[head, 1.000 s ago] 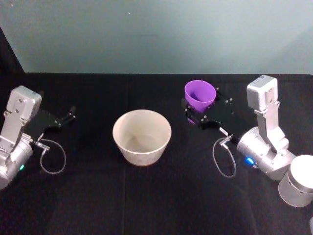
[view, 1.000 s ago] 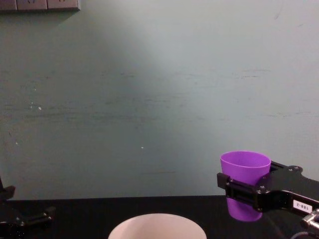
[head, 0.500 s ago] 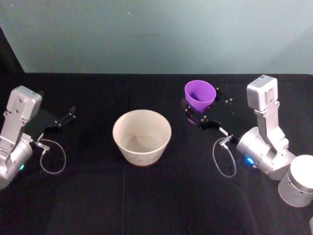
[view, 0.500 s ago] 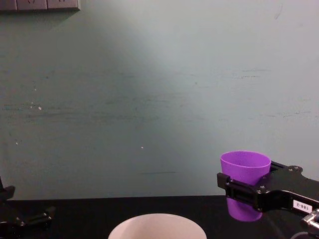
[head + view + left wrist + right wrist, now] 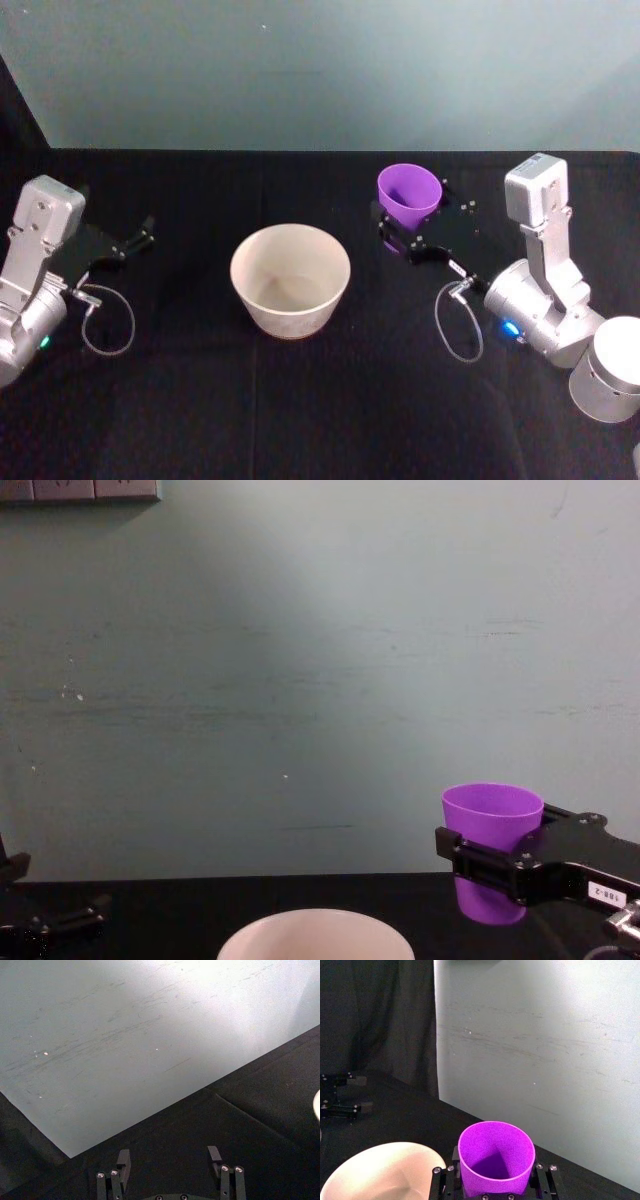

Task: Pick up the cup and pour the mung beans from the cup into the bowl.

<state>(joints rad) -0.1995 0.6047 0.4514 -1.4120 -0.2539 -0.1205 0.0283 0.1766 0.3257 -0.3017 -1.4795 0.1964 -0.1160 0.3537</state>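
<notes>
**Cup (image 5: 409, 193) gripped upright by the right gripper (image 5: 402, 228), near the bowl (image 5: 290, 280), on its right.**
The right jaws are closed on the cup's middle, one finger on each side, and the rim is level. In the right wrist view the cup's purple floor and the bowl's white inner wall are visible. The right arm reaches in low from the right over the black table (image 5: 320, 400). The left gripper (image 5: 143, 236) sits at the table's left side, jaws apart, well apart from the bowl.
</notes>
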